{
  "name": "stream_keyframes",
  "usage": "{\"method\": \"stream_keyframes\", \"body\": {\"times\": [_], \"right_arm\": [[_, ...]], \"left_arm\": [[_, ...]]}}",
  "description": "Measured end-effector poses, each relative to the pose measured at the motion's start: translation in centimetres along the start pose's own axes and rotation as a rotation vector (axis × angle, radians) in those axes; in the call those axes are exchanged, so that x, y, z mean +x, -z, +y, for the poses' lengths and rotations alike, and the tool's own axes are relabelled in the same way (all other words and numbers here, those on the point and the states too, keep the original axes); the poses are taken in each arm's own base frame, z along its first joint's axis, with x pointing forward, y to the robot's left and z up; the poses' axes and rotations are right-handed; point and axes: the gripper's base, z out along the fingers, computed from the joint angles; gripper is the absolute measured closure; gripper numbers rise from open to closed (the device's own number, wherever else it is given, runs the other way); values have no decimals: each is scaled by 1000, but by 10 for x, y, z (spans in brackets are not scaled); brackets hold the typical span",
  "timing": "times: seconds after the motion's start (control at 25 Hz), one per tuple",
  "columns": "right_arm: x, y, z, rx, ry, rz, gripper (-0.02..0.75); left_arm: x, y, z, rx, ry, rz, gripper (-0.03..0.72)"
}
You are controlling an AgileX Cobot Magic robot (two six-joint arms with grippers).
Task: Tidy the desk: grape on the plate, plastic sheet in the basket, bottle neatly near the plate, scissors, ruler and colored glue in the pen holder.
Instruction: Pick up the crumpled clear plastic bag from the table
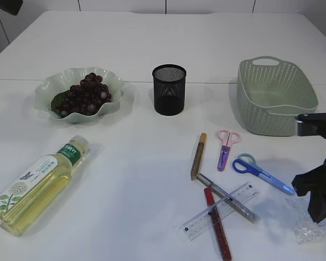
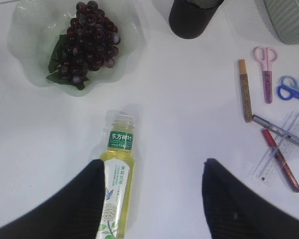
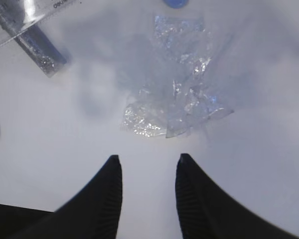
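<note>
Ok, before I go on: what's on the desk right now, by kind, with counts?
Scissors: 2, pink and blue
Glue sticks: 3, gold, silver, red
Ruler: 1
Bottle: 1
Plastic sheet: 1
Plate: 1, grapes already on it: 1 bunch
Pen holder: 1
Basket: 1
Total: 12

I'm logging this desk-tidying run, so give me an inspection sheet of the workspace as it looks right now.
Surface: white table, dry, unmarked.
Job's things: grapes on plate; bottle lying flat; pen holder and basket upright; pink scissors, blue scissors, ruler and three glue pens loose; plastic sheet crumpled.
Clutter: nothing seen.
Grippers: left gripper open above bottle; right gripper fingers apart, short of the sheet, empty.
Cables: nothing seen.
Surroundings: white wall panels.
</note>
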Motion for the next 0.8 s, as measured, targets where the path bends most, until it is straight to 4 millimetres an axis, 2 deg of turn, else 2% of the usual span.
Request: {"method": "stream_keyframes", "body": {"times": [0.12,0.4,0.8], "right_arm": [[-3,-8,0,-2,2,24,443],[-5,-8,-12,126,-24,10,445],[-8,-9,-13,134,-30,-21,446]], "left_arm": [[0,0,0,0,0,0,235],[0,0,0,0,0,0,235],[0,0,0,0,0,0,237]]}}
